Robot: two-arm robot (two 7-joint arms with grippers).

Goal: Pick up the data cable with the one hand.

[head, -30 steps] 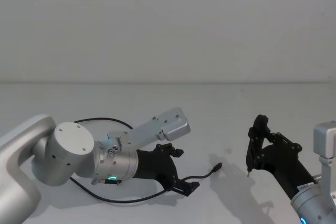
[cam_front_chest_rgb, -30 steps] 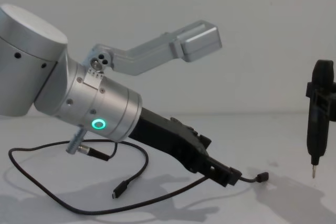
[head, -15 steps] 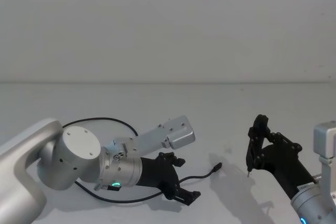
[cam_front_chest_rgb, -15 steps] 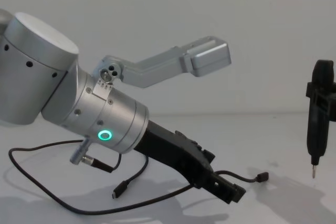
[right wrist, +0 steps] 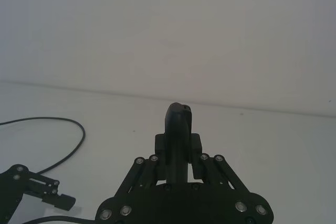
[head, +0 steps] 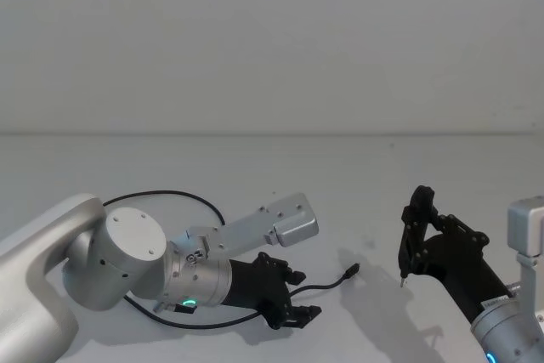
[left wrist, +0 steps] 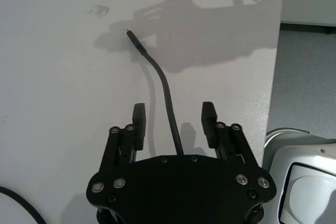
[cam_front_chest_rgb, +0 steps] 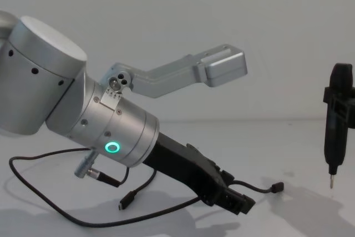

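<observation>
Black floppy data cable [left wrist: 160, 74] lies on the white table [left wrist: 63, 77], right between the spread fingers of our black two-finger left gripper [left wrist: 173, 111]. We'd sink lower, then squeeze centred so it can't slip. Right gripper [right wrist: 178, 161] sits aside, clamped on a slim pointed tool [head: 414, 231].

Black data cable [left wrist: 164, 83], black left claw [left wrist: 173, 106], silver wrist [cam_front_chest_rgb: 119, 131] (ring [cam_front_chest_rgb: 113, 147] glowing green), pale grey table [head: 272, 167]

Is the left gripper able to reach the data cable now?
Probably yes: the left gripper is open, its fingers straddling the data cable, nothing between. The right gripper, holding a pointed tool, idles apart.
</observation>
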